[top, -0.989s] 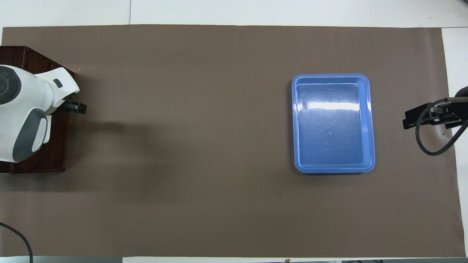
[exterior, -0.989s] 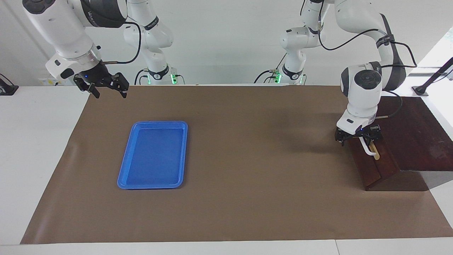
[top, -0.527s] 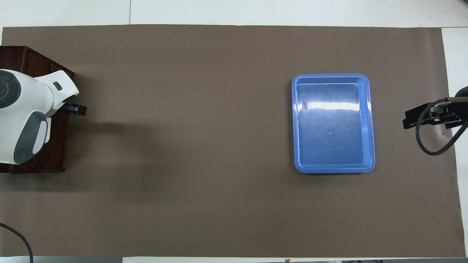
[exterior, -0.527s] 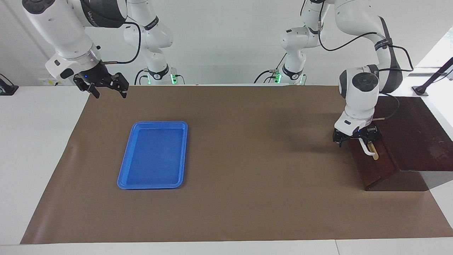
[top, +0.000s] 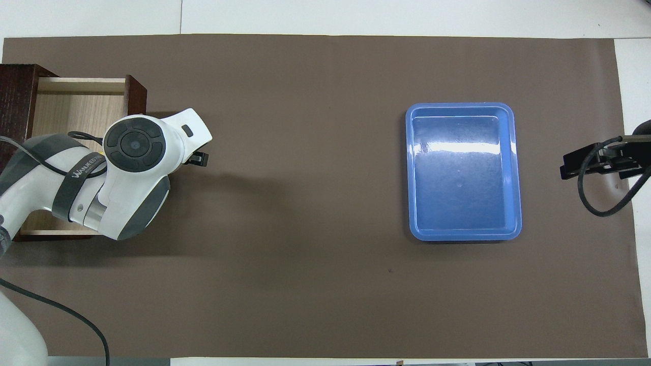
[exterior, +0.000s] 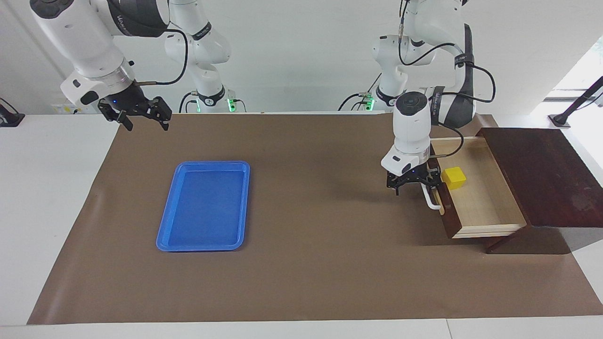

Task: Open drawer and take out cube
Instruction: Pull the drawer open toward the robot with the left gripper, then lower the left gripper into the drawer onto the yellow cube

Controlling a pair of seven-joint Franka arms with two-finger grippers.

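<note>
Now the drawer (exterior: 476, 197) is standing pulled well out of its dark brown wooden box (exterior: 541, 179), at the left arm's end of the table, showing a pale wood interior. A small yellow cube (exterior: 453, 178) is sitting inside the drawer, just beside the dark front panel and toward the end nearer the robots.

The left gripper (exterior: 409, 184) is pointing down at the white bar handle (exterior: 431, 198) on the drawer front. Its fingers are standing apart, straddling the end of the handle nearer the robots, and whether they are actually touching the bar cannot be told. The cube is lying close to these jaws, with only the drawer's front panel between them. In the overhead view the left arm's wrist is covering the handle and the cube.

The right gripper (exterior: 141, 114) is waiting up in the air over the edge of the brown mat (exterior: 306, 263), at the right arm's end of the table, jaws apart and holding nothing. A blue tray (exterior: 205, 205) is lying on the mat, below and to one side of those jaws, well apart from the drawer.
</note>
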